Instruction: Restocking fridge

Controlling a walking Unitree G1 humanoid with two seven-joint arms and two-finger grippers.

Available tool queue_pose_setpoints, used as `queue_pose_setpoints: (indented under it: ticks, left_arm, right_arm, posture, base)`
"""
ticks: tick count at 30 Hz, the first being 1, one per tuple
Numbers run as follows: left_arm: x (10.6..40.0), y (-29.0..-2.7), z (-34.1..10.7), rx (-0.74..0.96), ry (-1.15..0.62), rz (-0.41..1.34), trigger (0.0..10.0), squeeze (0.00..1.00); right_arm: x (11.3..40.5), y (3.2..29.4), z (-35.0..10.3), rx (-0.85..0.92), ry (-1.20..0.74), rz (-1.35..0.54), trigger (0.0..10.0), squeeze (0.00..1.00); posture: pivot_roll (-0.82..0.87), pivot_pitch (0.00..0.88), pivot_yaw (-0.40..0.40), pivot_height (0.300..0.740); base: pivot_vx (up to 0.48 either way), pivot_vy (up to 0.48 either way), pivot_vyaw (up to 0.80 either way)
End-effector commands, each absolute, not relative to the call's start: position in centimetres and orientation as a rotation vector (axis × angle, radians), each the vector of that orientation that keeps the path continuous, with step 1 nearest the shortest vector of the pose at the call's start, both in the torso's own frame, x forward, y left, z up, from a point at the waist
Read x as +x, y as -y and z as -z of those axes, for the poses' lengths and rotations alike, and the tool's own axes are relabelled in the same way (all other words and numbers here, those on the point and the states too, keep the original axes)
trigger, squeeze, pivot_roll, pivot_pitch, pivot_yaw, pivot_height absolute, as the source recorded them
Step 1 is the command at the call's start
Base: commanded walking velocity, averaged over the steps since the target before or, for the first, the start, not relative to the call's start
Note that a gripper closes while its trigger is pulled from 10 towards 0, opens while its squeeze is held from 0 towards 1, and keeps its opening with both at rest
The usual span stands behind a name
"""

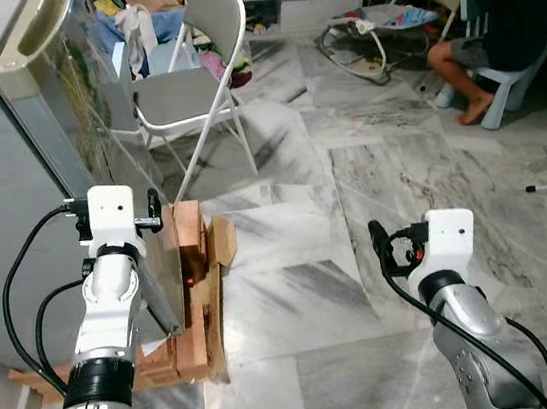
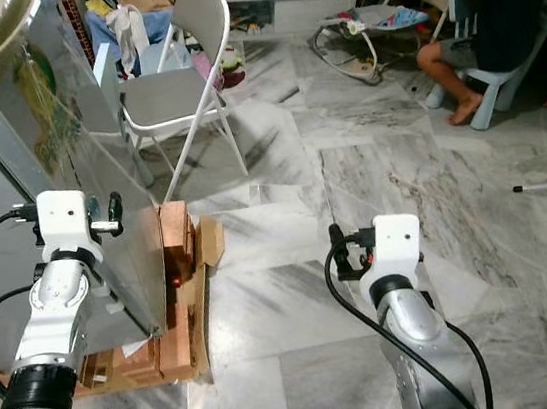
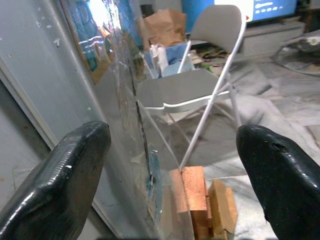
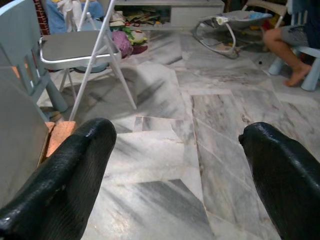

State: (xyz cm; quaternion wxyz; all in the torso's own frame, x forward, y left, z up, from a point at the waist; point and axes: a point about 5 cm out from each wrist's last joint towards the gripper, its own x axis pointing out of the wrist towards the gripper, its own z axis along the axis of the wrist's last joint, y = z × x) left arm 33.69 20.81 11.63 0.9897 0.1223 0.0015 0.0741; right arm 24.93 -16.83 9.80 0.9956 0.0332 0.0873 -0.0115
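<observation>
Two grippers are up in front of the robot, and both stand empty with their black fingers spread wide. The left gripper [image 3: 165, 185] sits right at the front edge of the fridge [image 1: 8, 179], its fingers straddling the corner where the grey side panel meets the glossy door [image 2: 69, 181]. The right gripper [image 4: 185, 175] hangs out over bare marble floor [image 1: 371, 181], well apart from the fridge.

The fridge stands at the robot's left on a stack of wooden blocks [image 1: 193, 265], tall axis upright, door face pointing out toward the folding chair [image 1: 192, 84]. No grocery items can be made out near either gripper.

The risks, as a judgement: the door looks slick and reflective, so the left fingers could slide off its edge instead of catching it. A hard pull might rock the fridge on those blocks, which look loosely stacked. The chair sits near the door's swing and could be struck. A seated person [image 1: 501, 13] is at the far right, well apart, but the right arm should stay clear if the robot turns.
</observation>
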Motion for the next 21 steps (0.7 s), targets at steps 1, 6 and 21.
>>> queue_pose_setpoints:
  ticks: [1,6,21]
  left_arm:
    - [33.8,-22.9,-12.2,0.22,-0.004,-0.261,10.0,0.0]
    - [33.3,-22.4,-11.7,0.191,0.009,-0.207,10.0,0.0]
    - [33.9,-24.0,-12.0,0.228,0.014,-0.223,10.0,0.0]
  right_arm:
    - [24.5,17.3,-9.8,0.063,-0.183,0.043,10.0,0.0]
    - [24.2,17.4,-9.6,0.061,-0.199,0.042,10.0,0.0]
    - [24.6,16.8,-9.5,0.067,-0.208,0.015,10.0,0.0]
  posture:
    - [0.08,0.074,-0.055,0.74]
    - [0.09,0.081,-0.057,0.74]
    - [0.1,0.078,-0.066,0.74]
  base:
    - [0.0,0.0,0.0]
    - [0.0,0.0,0.0]
    - [0.0,0.0,0.0]
